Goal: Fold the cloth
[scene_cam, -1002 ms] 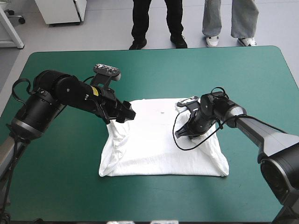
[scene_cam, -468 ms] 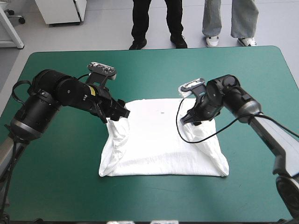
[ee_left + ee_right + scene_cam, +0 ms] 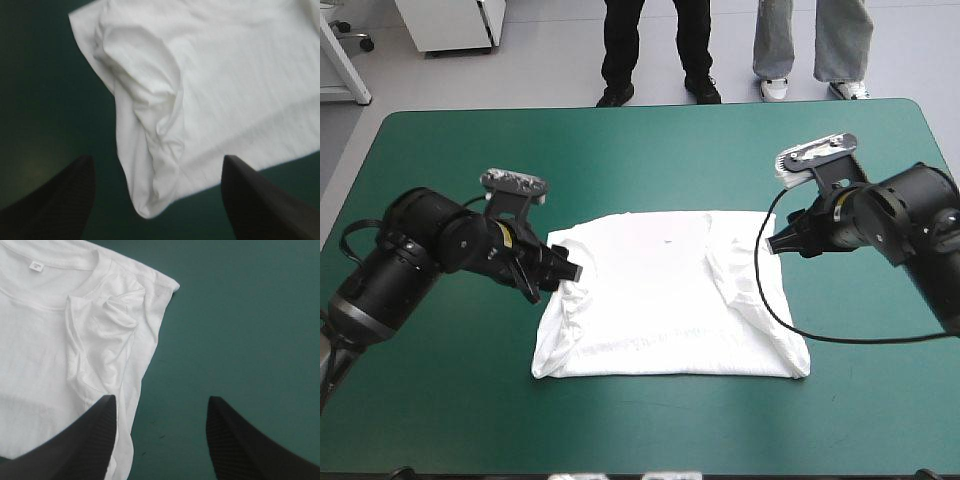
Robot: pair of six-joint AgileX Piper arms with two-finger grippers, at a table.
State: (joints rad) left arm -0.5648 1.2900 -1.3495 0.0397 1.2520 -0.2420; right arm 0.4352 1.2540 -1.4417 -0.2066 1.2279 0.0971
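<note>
In from the left, bulky black jointed left arm (image 3: 420, 250), elbow bent, wrist low, aimed inward. At its end, left tool (image 3: 567, 270) of two broad black fin-shaped fingers (image 3: 55, 200), spread wide, gripping nothing. Opposite, black jointed right arm (image 3: 910, 215), wrist tilted inward and down; right tool (image 3: 772, 246) likewise parted, empty.

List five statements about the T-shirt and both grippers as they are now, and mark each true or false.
1. The T-shirt lies on the teal-green cover. True.
2. The left gripper is shut on the T-shirt. False: its fingers stand apart and hold nothing.
3. The right gripper is open. True.
4. The right gripper is over the middle of the T-shirt. False: it is at the shirt's edge, toward the table's right side.
5. The neck label shows inside the collar. True.
</note>
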